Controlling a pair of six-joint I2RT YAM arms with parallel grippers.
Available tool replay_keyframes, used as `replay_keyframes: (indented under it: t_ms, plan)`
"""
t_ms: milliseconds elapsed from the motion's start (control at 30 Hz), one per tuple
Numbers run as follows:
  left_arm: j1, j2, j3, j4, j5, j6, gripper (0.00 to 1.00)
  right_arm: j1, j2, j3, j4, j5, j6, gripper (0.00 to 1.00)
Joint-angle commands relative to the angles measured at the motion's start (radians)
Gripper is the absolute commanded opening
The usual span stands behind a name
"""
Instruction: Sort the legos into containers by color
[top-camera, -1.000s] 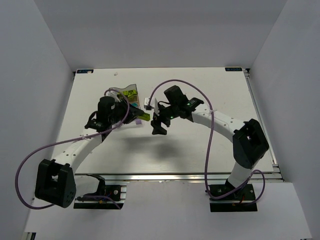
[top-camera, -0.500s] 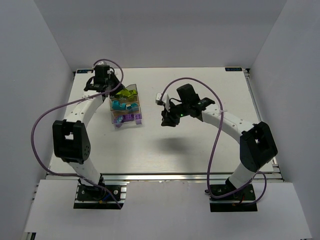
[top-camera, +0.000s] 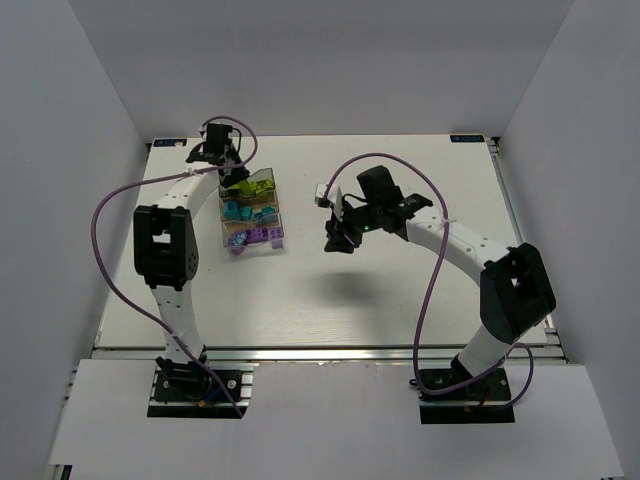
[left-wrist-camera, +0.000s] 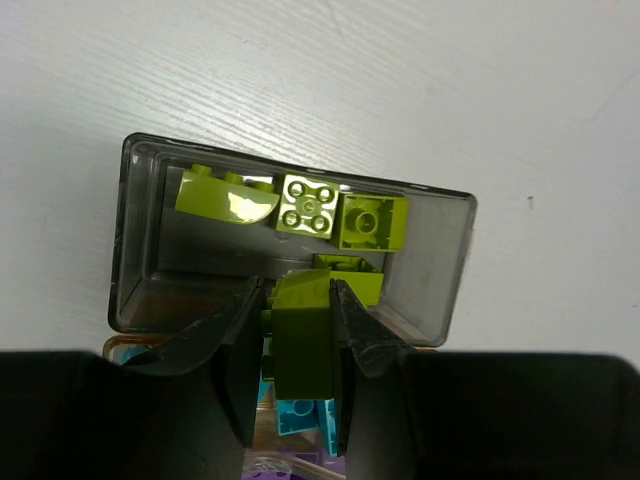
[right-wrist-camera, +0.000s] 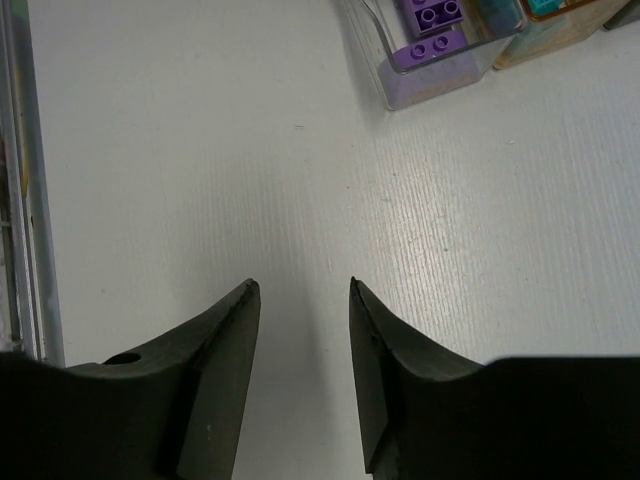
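Bright, even light; sharp views.
You get soft shadows on the white table (top-camera: 300, 310), a glare patch on the curved lime brick (left-wrist-camera: 225, 197), and dark, soft-edged fingers (right-wrist-camera: 215, 400) up close.

top: high, looking down; wrists: close, looking down; all share containers (top-camera: 265, 186) (left-wrist-camera: 136, 250) (right-wrist-camera: 440, 78)

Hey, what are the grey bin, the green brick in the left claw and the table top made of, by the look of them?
Grey bin: likely smoky translucent plastic, glossy, with dark see-through walls.
Held brick: probably moulded hard plastic, lime, smooth with a soft sheen.
Table: white, matte, finely ribbed; possibly a corrugated plastic sheet, but the look leaves it open.
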Motion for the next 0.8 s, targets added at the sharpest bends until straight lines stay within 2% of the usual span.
replay_keyframes:
  t_ms: [0, 167, 267, 300, 333, 367, 433, 633, 733, 767]
  plan:
    - [0.005, 0.003, 0.068, -0.013, -0.023, 0.031, 0.16, -0.008, -0.037, -0.004, 0.0, -0.015, 0.001, 0.48]
    - [0.005, 0.055, 0.136, -0.042, -0.037, 0.039, 0.44, -0.01, -0.038, -0.007, -0.008, -0.009, 0.0, 0.53]
    - [0.005, 0.074, 0.168, -0.054, -0.017, 0.047, 0.58, -0.01, -0.041, -0.004, -0.009, 0.002, -0.002, 0.6]
    - [0.005, 0.065, 0.164, -0.051, -0.011, 0.051, 0.69, -0.011, -0.041, -0.004, -0.009, 0.008, 0.0, 0.66]
    - [0.005, 0.056, 0.158, -0.05, -0.008, 0.051, 0.76, -0.014, -0.042, -0.004, -0.008, 0.013, 0.003, 0.7]
    - [0.005, 0.045, 0.15, -0.045, -0.004, 0.051, 0.81, -0.016, -0.042, -0.004, -0.005, 0.022, 0.01, 0.87]
    - [0.005, 0.002, 0.124, -0.037, 0.0, 0.056, 0.98, -0.022, -0.042, -0.001, -0.002, 0.026, 0.02, 0.89]
    - [0.005, -0.187, -0.019, 0.024, 0.048, 0.06, 0.98, -0.051, -0.042, 0.025, 0.011, 0.098, 0.052, 0.89]
    - [0.005, -0.351, -0.189, 0.088, 0.11, 0.048, 0.98, -0.067, -0.042, 0.049, 0.015, 0.177, 0.104, 0.89]
    - [0.005, -0.444, -0.294, 0.134, 0.159, 0.025, 0.98, -0.076, -0.051, 0.048, 0.017, 0.192, 0.104, 0.89]
